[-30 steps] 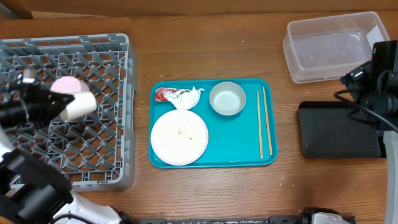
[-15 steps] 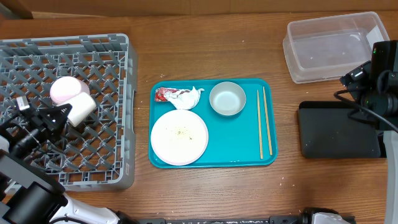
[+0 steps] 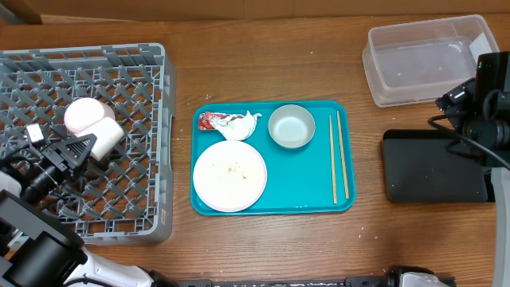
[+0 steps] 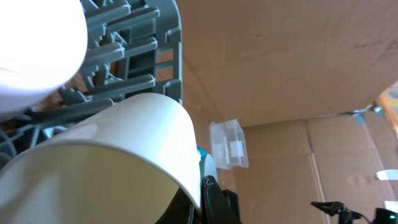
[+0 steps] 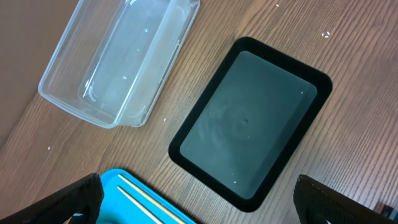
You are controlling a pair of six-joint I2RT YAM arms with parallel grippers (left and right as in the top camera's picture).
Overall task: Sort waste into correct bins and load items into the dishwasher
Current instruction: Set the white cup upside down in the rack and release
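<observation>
Teal tray [image 3: 307, 179] holds two chopsticks [image 3: 333, 159], one large plate [image 3: 229, 175].

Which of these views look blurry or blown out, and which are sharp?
Left wrist: the white cup fills the lower left, soft from closeness, and the top-left corner is blown out. Overhead: evenly lit, sharp across the teal tray. Right wrist: the black tray is crisp; the fingers at the bottom corners are dark blurs.

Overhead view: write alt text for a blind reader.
A teal tray at centre holds a white plate, bowl, two chopsticks, red wrapper and tissue. Left, a white cup lies in the grey dish rack by the left gripper; right, a clear tub and black tray.
</observation>
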